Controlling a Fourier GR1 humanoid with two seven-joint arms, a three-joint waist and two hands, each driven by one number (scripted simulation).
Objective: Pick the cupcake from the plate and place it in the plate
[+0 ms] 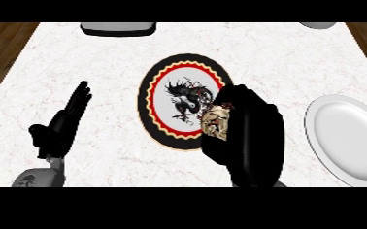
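My right hand is curled round the cupcake, which shows only as a pale, brownish patch between my fingers and thumb, at the four o'clock rim of the black dragon plate. So I judge the pick to be in hand: I have the cupcake gripped, though I cannot tell whether it is lifted off the plate or touching it. What is left is the carry and the set-down. The white plate lies at three o'clock from the dragon plate, near my hand, with only bare marble counter between, so nothing stands in my way. My left hand rests at nine o'clock, fingers straight and holding nothing. At the far edge sit a grey tray-like thing at eleven o'clock and a pale rounded thing at one o'clock, both well apart from my path.
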